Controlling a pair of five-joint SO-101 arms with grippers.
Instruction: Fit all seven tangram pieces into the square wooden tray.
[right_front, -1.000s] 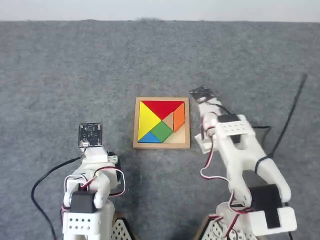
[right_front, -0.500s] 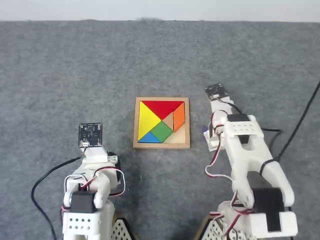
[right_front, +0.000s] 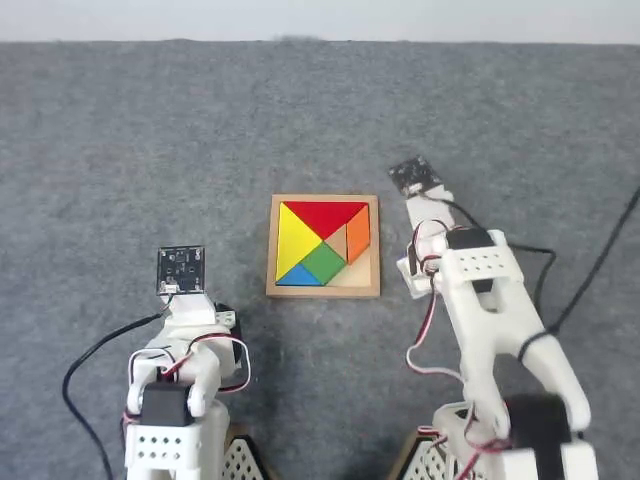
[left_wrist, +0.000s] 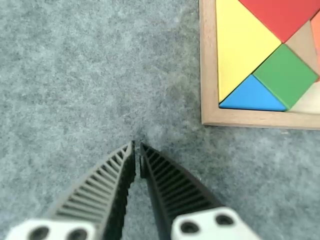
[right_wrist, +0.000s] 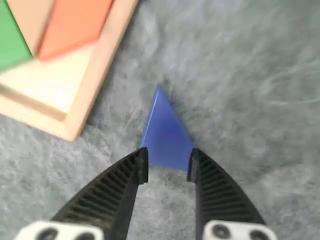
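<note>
Beside tray (right_wrist: 105, 60) corner: right pincer (right_wrist: 167, 167) open over blue triangle (right_wrist: 164, 132), apex pointing away from pincer.

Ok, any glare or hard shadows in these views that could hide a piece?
High view: even light on the tray, no glare, soft shadows. Left wrist view: the tray rim and the left gripper are evenly lit. Right wrist view: a pale sheen along one edge of the blue triangle below the right gripper; nothing hidden.
</note>
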